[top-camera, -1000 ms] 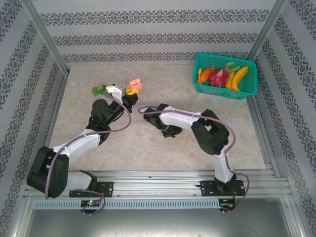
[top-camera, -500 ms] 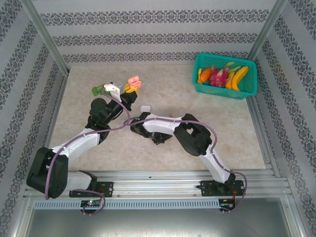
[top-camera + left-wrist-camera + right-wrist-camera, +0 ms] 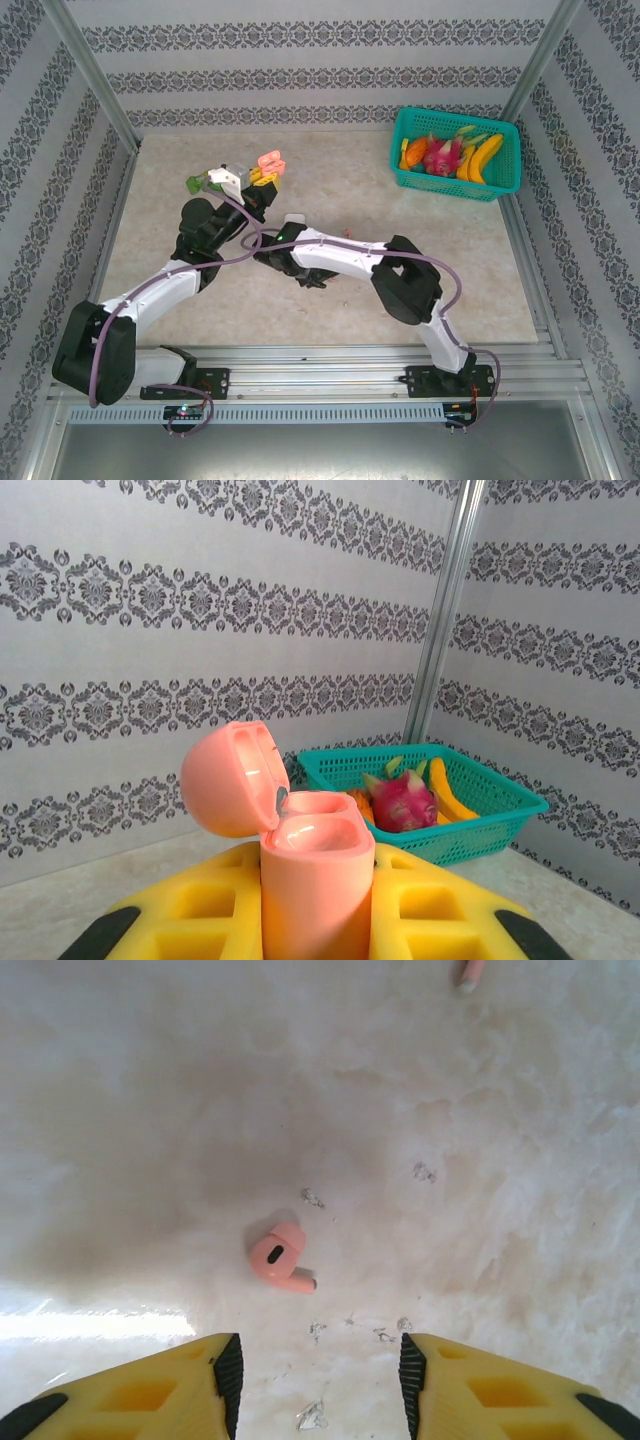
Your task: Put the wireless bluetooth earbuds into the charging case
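My left gripper is shut on a pink charging case, held upright with its lid flipped open to the left and both wells bare. From above, the case is raised over the table's back left, in the left gripper. A pink earbud lies on the table just ahead of my right gripper, which is open with nothing between its fingers. The tip of a second pink earbud pokes in at the top edge. From above, the right gripper points down beside the left arm.
A teal basket of toy fruit stands at the back right, and its rim also appears behind the case. A small white rounded thing lies just beyond the right wrist. Patterned walls close the table on three sides.
My right gripper has gone from shut to open and its arm has swung left, toward the left arm. The left arm and the pink case have stayed put.
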Controlling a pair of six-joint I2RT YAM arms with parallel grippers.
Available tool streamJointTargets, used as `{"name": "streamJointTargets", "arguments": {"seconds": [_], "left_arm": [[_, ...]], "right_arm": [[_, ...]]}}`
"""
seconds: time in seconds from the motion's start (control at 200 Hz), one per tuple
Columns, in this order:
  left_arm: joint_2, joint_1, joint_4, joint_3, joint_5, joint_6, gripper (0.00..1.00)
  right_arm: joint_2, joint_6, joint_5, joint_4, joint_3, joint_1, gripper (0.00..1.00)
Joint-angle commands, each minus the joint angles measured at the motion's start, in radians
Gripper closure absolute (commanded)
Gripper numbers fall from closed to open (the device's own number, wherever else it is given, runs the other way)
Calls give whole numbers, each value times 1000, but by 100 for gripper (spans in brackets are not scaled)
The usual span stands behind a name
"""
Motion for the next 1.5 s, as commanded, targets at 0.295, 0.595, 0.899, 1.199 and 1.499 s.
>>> {"name": "streamJointTargets", "arguments": {"seconds": [0.295,0.595,0.899,1.199,1.499], "left_arm": [[-102,14,-101,25,5,19,100],[-120,16,-149,27,10,30,100],[-107,15,-134,21,8,17,100],[-102,16,-133,22,14,23,100],[-88,15,-120,21,22,20,100]], "right_arm": [[-231,-180,-237,353,-281,-167,47],[-225,-133,-277,472,-418,-260,48],[-209,-122,-270,496,-472,-273,48],[-245,-84,-292,513,-526,-231,49],[-280,-44,-282,480,-523,-185,50]]}}
